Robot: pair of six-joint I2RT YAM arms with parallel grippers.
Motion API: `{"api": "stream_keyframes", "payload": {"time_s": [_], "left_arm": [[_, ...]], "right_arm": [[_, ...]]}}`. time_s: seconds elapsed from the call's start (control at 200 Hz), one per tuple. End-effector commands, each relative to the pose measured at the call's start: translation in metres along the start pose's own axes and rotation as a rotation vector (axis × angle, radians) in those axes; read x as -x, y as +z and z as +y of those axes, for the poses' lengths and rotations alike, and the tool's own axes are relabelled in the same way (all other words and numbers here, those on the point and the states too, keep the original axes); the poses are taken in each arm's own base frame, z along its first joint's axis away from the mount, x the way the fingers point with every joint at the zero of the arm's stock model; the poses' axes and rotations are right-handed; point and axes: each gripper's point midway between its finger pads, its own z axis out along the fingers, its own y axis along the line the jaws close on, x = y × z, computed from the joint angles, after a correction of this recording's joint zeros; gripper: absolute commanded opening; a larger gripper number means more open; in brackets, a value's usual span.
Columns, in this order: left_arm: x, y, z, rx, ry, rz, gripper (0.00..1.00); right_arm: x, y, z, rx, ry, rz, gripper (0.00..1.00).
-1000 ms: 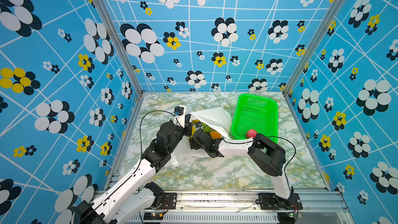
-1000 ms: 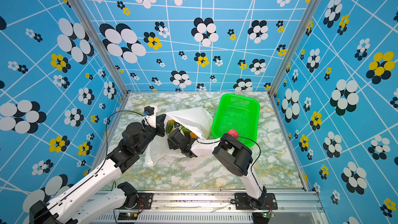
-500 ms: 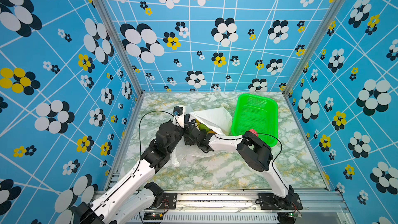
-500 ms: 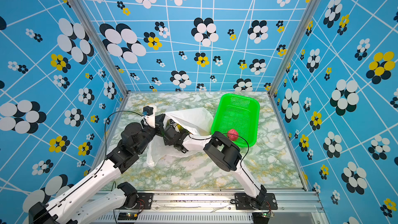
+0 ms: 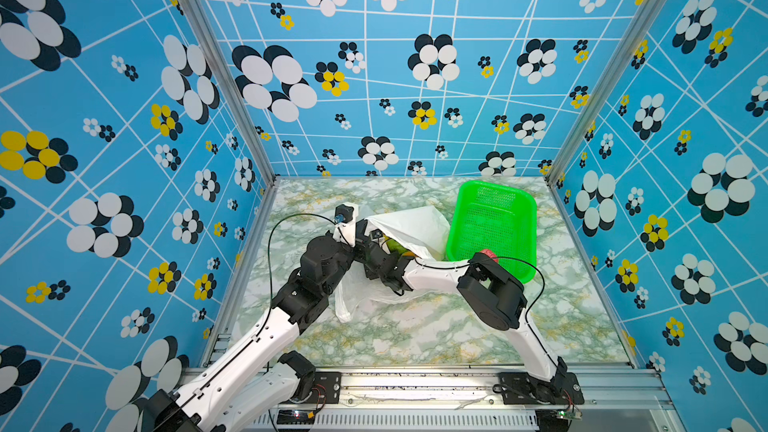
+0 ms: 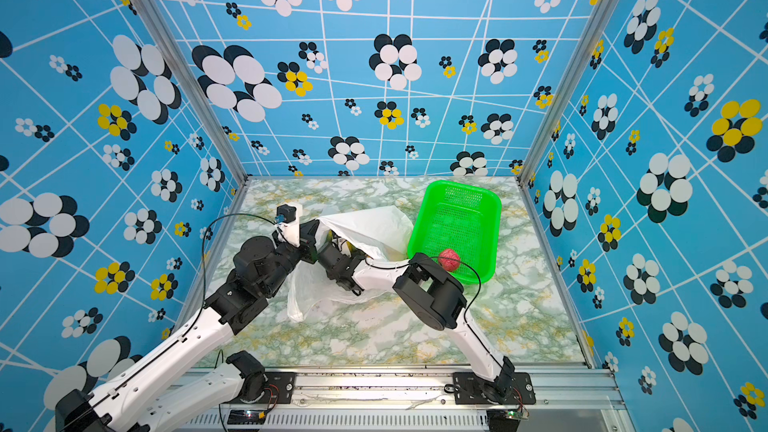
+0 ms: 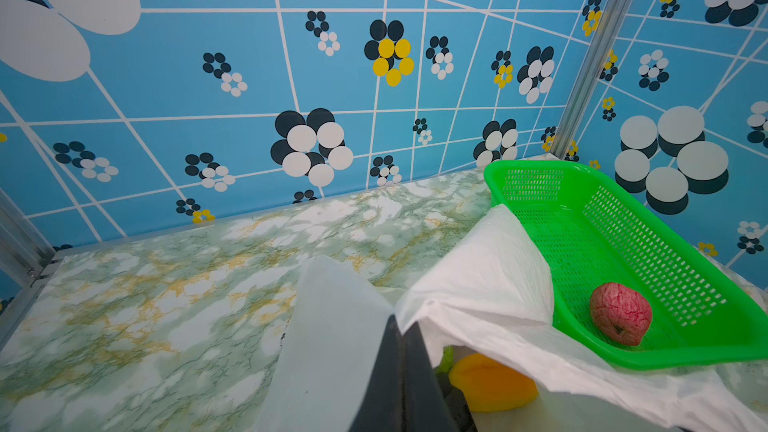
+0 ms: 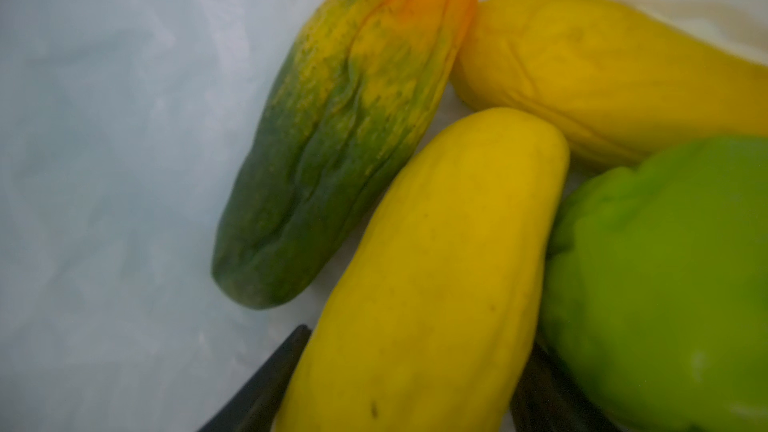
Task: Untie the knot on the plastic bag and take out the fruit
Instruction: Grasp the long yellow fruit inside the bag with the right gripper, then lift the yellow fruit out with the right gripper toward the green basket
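The white plastic bag lies open at mid-table; the knot is not in view. My left gripper is shut on the bag's rim and holds the mouth up. Inside the bag, my right gripper is closing on a yellow oblong fruit, with a dark finger against each side. Beside that fruit lie a green-orange fruit, a second yellow one and a green one. In both top views the right fingers are hidden by the gripper itself.
A green mesh basket stands right of the bag and touches it. A red-pink textured ball lies at its near end. The right arm's elbow hangs just in front of the basket.
My right gripper has pushed lower into the bag's mouth, and the arm's elbow has swung left with it. The left arm has held still with the bag.
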Motion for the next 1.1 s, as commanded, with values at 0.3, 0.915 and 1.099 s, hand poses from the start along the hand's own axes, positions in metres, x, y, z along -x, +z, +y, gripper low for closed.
{"api": "stream_keyframes", "payload": {"time_s": [0.3, 0.915, 1.099], "left_arm": [[0.018, 0.0, 0.0, -0.005, -0.009, -0.042, 0.0], [0.01, 0.009, 0.001, -0.001, -0.013, 0.001, 0.0], [0.002, 0.012, 0.003, 0.007, -0.009, 0.022, 0.0]], "right_arm": [[0.016, -0.053, 0.024, 0.216, -0.027, -0.062, 0.36], [0.039, -0.228, 0.004, 0.507, -0.218, -0.428, 0.28], [0.059, -0.272, -0.058, 0.354, -0.206, -0.576, 0.28]]}}
